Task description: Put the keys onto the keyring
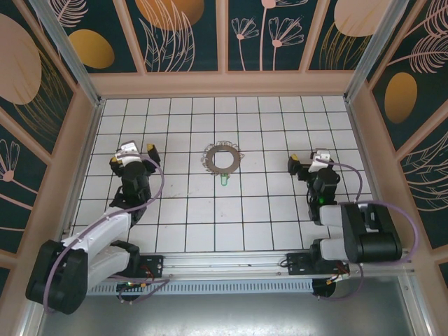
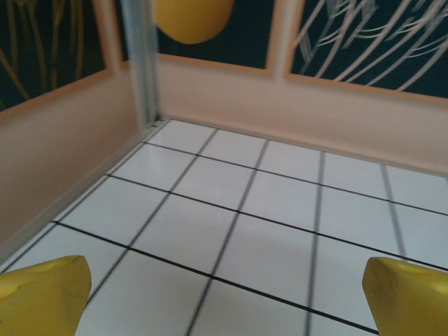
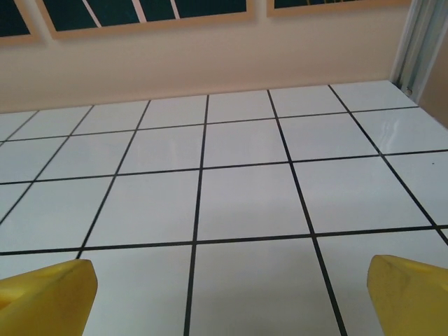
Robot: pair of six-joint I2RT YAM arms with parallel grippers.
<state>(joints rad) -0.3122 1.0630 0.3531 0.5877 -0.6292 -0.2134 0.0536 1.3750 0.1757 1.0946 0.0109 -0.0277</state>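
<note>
opening step, i judged: nothing was picked up. my left tool (image 1: 138, 152) and right tool (image 1: 308, 162) both stood released and empty. the keys (image 1: 224, 180) lay on the worktop (image 1: 280, 210) just beside the keyring (image 1: 208, 159) (roughly midway between both tools). next called for a fine pinch on that tiny green head.

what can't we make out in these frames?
Keys: top view, too small to count or to tell whether they touch the keyring.
Keyring: top view, too small to spot any split in it.
Left gripper: left wrist view, fingers cut off by the bottom edge, picture blurred.
Right gripper: right wrist view, fingers cut off by the bottom edge.
</note>
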